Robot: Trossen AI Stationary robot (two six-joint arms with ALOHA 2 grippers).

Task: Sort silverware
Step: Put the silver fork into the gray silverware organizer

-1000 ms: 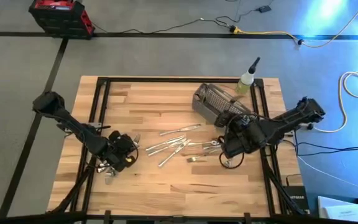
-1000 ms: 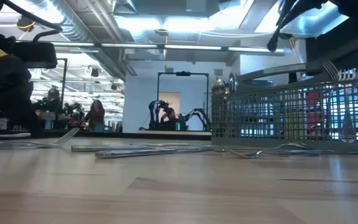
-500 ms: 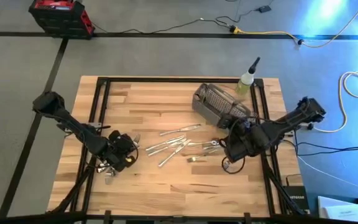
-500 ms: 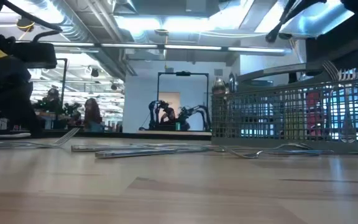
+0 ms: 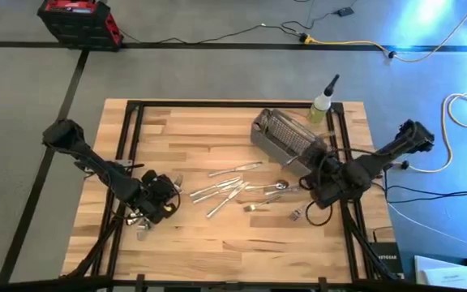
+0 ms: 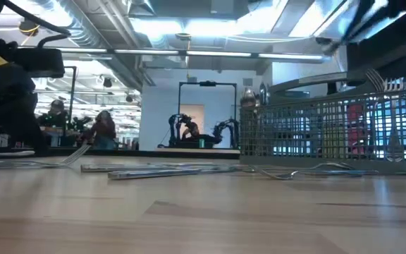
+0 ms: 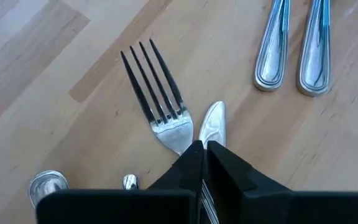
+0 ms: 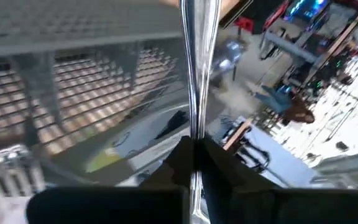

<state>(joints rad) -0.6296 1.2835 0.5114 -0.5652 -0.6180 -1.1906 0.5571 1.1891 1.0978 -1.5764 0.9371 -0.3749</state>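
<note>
Several forks and spoons of the silverware (image 5: 229,188) lie loose on the middle of the wooden table (image 5: 217,243); the low view shows the silverware (image 6: 154,170) lying flat. The gray mesh basket (image 5: 286,136) stands at the back right and holds a few pieces. My right gripper (image 5: 318,180) hovers just in front of the basket, shut on a slim silver piece (image 8: 197,74). My left gripper (image 5: 157,199) is down at the table's left, shut, with a fork (image 7: 159,102) and a rounded handle end (image 7: 211,124) right at its fingertips. My left gripper (image 7: 202,154) has its shut fingertips against the fork's neck (image 7: 178,138) and the handle end, both flat on the table. A strip of metal shows between the fingers, but I cannot tell which piece it is. My right gripper (image 8: 194,152) pinches the slim piece's shaft (image 8: 196,127) between its two fingers. The piece runs on straight past the fingertips, in line with the fingers, and is lifted clear of the table.
A squeeze bottle (image 5: 323,104) stands at the back right corner behind the basket. A single fork (image 5: 296,215) lies near the right gripper, and more pieces (image 5: 140,223) lie under the left arm. Bare wood stretches along the near edge.
My right gripper has moved toward the table's right edge with its silver piece, away from the loose pile and alongside the basket. A spoon that it covered before now shows on the table.
</note>
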